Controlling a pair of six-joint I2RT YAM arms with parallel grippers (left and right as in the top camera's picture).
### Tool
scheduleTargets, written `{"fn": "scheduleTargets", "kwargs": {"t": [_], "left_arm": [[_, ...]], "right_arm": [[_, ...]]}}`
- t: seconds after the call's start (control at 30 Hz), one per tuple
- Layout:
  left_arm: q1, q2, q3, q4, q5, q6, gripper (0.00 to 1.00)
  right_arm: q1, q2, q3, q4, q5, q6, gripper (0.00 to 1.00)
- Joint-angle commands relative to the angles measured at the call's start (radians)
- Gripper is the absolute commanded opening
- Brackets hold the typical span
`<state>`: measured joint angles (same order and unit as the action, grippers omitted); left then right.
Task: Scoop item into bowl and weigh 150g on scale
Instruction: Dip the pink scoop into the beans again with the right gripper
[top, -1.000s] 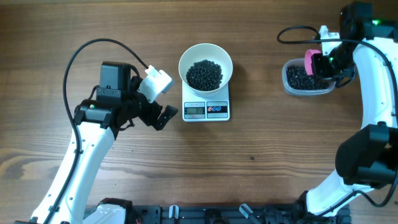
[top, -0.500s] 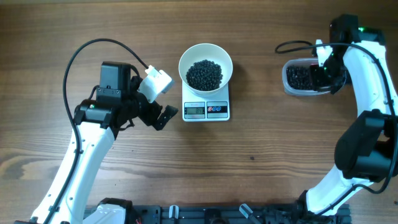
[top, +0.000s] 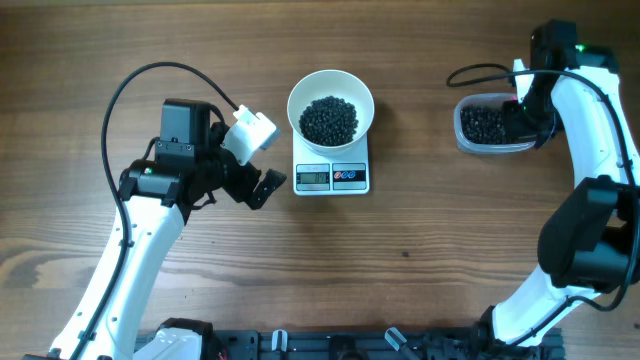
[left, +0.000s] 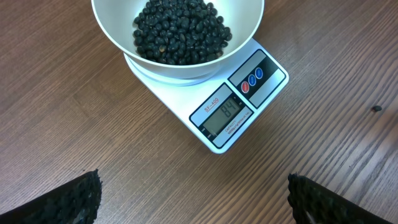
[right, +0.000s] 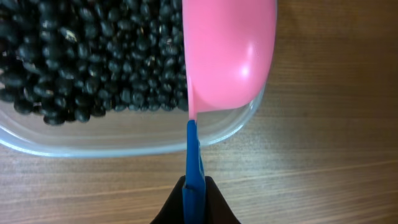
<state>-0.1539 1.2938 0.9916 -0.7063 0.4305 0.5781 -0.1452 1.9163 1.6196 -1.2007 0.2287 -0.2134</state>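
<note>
Well, the right gripper (right: 196, 202) clamps the scoop (right: 230, 56) (handle running six to twelve); beans (right: 93, 62) lie at its ten o'clock. Left gripper (left: 196, 199) gapes wide, empty.

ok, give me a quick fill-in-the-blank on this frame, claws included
The bowl on the scale holds ____ beans.
The right claw is shut on a pink scoop by its ____ handle.
The left claw, empty, stands ____.
Missing: black; blue; open.
</note>
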Motion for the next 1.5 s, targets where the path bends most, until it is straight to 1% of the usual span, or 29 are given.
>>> {"fn": "scheduleTargets", "kwargs": {"t": [0.0,0.17,0.27,0.53,0.9,1.1,1.23,1.37,1.47], "left_arm": [[0.005,-0.003,-0.006,0.003,-0.002,-0.01,1.0],[0.005,-0.003,-0.006,0.003,-0.002,-0.01,1.0],[0.005,-0.003,-0.006,0.003,-0.002,-0.01,1.0],[0.005,-0.003,-0.006,0.003,-0.002,-0.01,1.0],[0.005,-0.003,-0.006,0.003,-0.002,-0.01,1.0],[0.005,-0.003,-0.006,0.003,-0.002,-0.01,1.0],[0.005,-0.003,-0.006,0.003,-0.002,-0.01,1.0],[0.005,-0.003,-0.006,0.003,-0.002,-0.01,1.0],[0.005,-0.003,-0.006,0.003,-0.002,-0.01,1.0]], "right_arm": [[0.0,0.012,-0.055,0.027,-0.006,0.004,0.04],[0.0,0.012,-0.114,0.037,-0.117,-0.008,0.04],[0.0,0.012,-0.136,0.037,-0.235,-0.024,0.04],[0.0,0.012,-0.141,0.029,-0.396,-0.046,0.04],[-0.008,0.012,-0.141,0.025,-0.479,-0.06,0.04],[-0.072,0.012,-0.141,-0.002,-0.519,-0.079,0.04],[-0.117,0.012,-0.141,0.0,-0.626,-0.101,0.04],[-0.127,0.012,-0.141,0.0,-0.673,-0.127,0.04],[-0.126,0.012,-0.141,0.008,-0.679,-0.119,0.04]]}}
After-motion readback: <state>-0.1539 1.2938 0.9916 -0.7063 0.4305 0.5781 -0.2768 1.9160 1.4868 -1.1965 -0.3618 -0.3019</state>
